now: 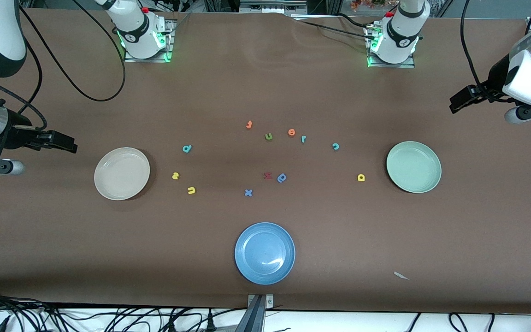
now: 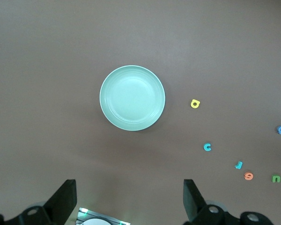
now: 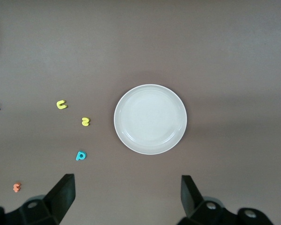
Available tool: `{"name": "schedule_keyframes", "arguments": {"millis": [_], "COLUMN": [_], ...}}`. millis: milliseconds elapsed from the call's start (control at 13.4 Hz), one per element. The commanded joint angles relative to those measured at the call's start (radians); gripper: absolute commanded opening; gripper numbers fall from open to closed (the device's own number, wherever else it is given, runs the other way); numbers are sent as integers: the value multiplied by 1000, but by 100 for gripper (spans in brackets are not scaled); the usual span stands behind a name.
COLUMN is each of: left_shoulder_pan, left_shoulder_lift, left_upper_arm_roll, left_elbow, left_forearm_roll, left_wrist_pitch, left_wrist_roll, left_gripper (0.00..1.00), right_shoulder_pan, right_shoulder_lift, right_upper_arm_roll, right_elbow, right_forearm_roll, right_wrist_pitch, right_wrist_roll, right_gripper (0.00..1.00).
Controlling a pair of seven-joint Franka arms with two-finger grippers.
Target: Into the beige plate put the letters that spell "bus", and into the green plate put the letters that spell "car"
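**Operator:** Nearest the front camera lay the round blue plate (image 1: 264, 253), empty. What stood where at that point?

**Technician:** Both target plates were empty. The round cream-beige plate (image 1: 121, 173) sat toward the right arm's end of the bench (image 1: 265, 83); the round pale mint-green plate (image 1: 413, 166) sat toward the left arm's end. All letters lay on the bench between them.

**Operator:** Locate the "bus" set.

**Technician:** The teal foam "b" (image 1: 186, 148), yellow foam "s" (image 1: 175, 175) and yellow foam "u" (image 1: 191, 190) lay grouped just beside the beige plate, the "u" nearest the front camera.

**Operator:** And "car"?

**Technician:** The yellow foam "a" (image 1: 361, 177) lay near the green plate. The teal foam "c" (image 1: 335, 146) and thin teal foam "r" (image 1: 303, 139) lay toward the bench centre, the "r" just beside an orange letter (image 1: 291, 133).

**Operator:** Hand states?

**Technician:** The right hand (image 3: 126, 197) was high over its end of the bench, fingers spread wide, holding nothing. The left hand (image 2: 129, 199) was likewise raised and empty at its own end.

**Operator:** Governing relation?

**Technician:** Each set lay on its plate's centre-facing side. The right arm was judged nearer "bus", the left nearer "car".
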Motion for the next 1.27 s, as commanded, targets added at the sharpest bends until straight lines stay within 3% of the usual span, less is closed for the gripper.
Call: {"name": "schedule_keyframes", "arguments": {"millis": [0,225,374,1198], "left_shoulder_pan": [12,12,12,12], "left_shoulder_lift": [17,17,17,17], "left_upper_arm_roll": [-8,-10,-10,-10], "left_elbow": [36,37,37,36], "left_forearm_roll": [-10,-10,-9,-10], "left_wrist_pitch": [-26,-26,-26,-26], "left_wrist_roll": [1,1,1,1], "left_gripper": [100,100,100,100], "right_shoulder_pan": [-1,-4,-1,6], "right_shoulder_lift": [-11,3,14,20], "right_upper_arm_roll": [-5,-3,1,4], "right_elbow": [1,2,1,-19], "right_forearm_roll": [-13,-16,-67,-79], "right_wrist_pitch": [-16,-4,-2,-13], "right_wrist_roll": [-5,-3,-9,32], "right_gripper": [100,100,100,100]}}
